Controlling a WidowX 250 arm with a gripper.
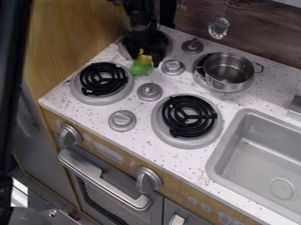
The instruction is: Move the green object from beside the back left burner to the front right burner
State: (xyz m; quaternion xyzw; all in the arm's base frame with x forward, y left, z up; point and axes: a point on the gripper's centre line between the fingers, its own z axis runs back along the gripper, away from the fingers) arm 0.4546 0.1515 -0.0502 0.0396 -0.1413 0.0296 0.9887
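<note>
Over the upper left of the stove top hangs the black gripper [144,53], in front of the back left burner. It is shut on a green and yellow object [141,66], whose yellow part is up between the fingers and whose green part sticks out below them. The object is blurred, and I cannot tell whether its lower end touches the counter. A black-coiled burner [103,79] is at its lower left, and a grey knob [173,67] is just to its right.
A metal pot [228,71] stands on the back right burner. The front right burner [189,116] lies left of the grey sink [258,154]. Grey knobs [150,91] rise between the burners, and a metal utensil [218,28] hangs at the back wall.
</note>
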